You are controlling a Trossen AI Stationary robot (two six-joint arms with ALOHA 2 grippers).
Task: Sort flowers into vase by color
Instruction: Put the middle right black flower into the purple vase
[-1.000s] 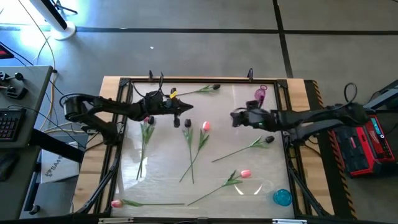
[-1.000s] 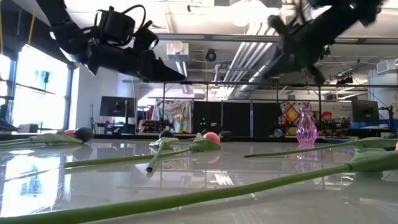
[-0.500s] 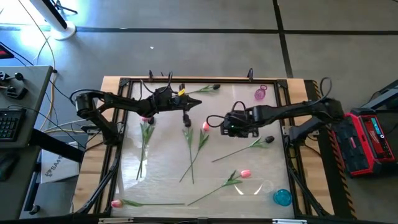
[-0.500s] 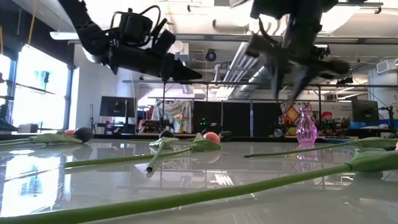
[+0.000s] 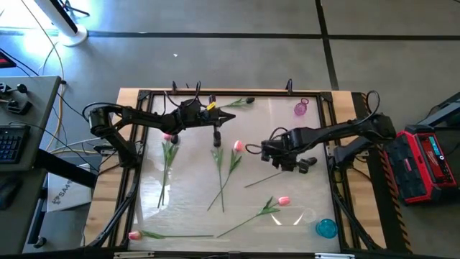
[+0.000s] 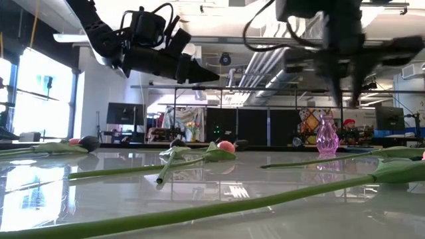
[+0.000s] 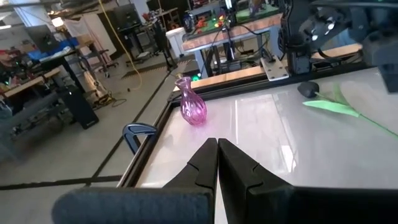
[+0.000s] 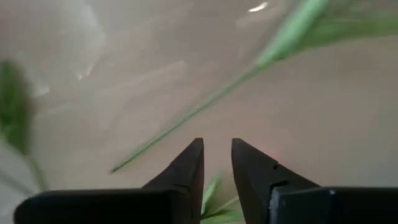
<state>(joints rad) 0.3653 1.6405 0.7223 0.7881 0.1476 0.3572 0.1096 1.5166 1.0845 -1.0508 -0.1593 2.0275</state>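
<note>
Over a glossy worktop (image 5: 187, 201) strewn with artificial tulips, the right hand (image 5: 287, 164) hovers with its fingers (image 8: 186, 171) parted by a narrow gap and gripping nothing; directly beneath it runs the long green stem of a dark-headed tulip (image 5: 310, 162), whose head lies just beside the hand on its outer side. The left hand (image 5: 216, 136), pinched fully together and empty, hangs just above the head of another dark tulip (image 5: 215, 143), with a pink tulip (image 5: 238, 145) lying near it toward the right hand. A purple vase (image 5: 300, 108) stands at the far edge, beyond the right hand; a blue vase (image 5: 326, 228) sits well apart at the near corner. Other flowers lie scattered farther off, though the blurred wrist view makes their details hard to judge.
</note>
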